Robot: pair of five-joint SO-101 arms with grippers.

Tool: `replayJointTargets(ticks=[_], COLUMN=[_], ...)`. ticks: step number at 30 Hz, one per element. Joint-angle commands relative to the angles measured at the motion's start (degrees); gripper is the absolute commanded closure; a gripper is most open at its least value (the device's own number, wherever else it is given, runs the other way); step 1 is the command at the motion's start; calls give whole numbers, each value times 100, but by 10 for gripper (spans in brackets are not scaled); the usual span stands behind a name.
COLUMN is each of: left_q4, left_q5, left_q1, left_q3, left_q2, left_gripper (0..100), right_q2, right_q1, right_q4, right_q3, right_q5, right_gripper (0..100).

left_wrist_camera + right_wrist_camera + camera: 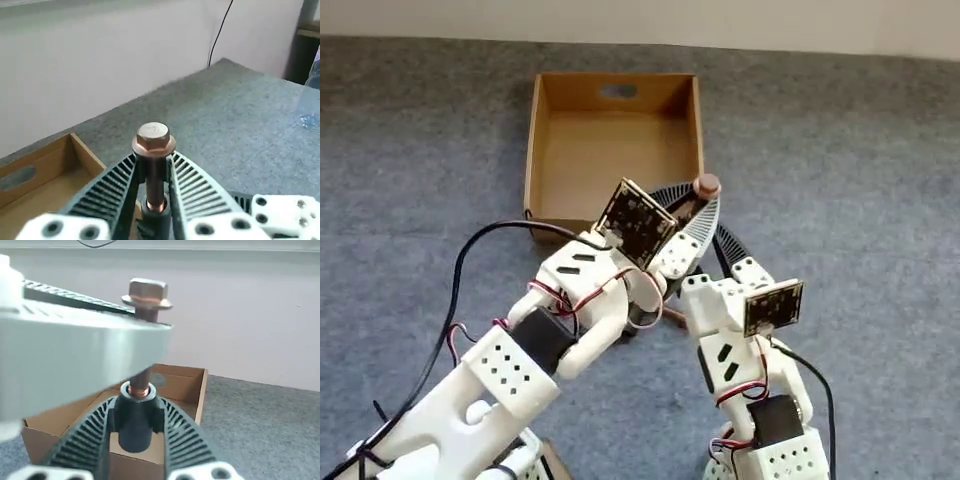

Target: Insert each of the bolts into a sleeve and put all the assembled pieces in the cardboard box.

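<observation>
Coppery bolt (154,137) clamped by left end effector (153,158) enters black sleeve (134,427) clamped by right end effector (136,405).

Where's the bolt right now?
The bolt is in the left gripper, its lower end in the mouth of the black sleeve that the right gripper holds, in the high view just off the near right corner of the cardboard box.

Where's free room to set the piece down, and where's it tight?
The cardboard box floor is bare; grey table lies open on both sides of it. It is crowded at the box's near right corner, where the left gripper holds the bolt at the sleeve in the right gripper.
</observation>
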State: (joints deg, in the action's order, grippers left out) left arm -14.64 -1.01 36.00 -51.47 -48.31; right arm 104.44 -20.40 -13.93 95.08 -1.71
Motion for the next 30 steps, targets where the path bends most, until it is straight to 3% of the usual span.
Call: replayJointTargets(ticks=[1, 11, 17, 22, 30], left_q4=[-149, -404, -633, -668, -1846], left_q5=[-26, -26, -26, -18, -18], left_q1=[31, 31, 31, 31, 31], left_q3=[57, 66, 84, 57, 75], left_q2=[-31, -40, -40, -295, -1868], left_gripper=[990, 989, 875, 864, 864], right_q2=[57, 57, 57, 57, 57], right_q1=[101, 110, 110, 110, 110], right_q4=[101, 119, 119, 127, 127], right_q3=[-48, 110, 119, 119, 127], right_q5=[18, 18, 18, 9, 9], right_gripper=[993, 993, 993, 993, 993])
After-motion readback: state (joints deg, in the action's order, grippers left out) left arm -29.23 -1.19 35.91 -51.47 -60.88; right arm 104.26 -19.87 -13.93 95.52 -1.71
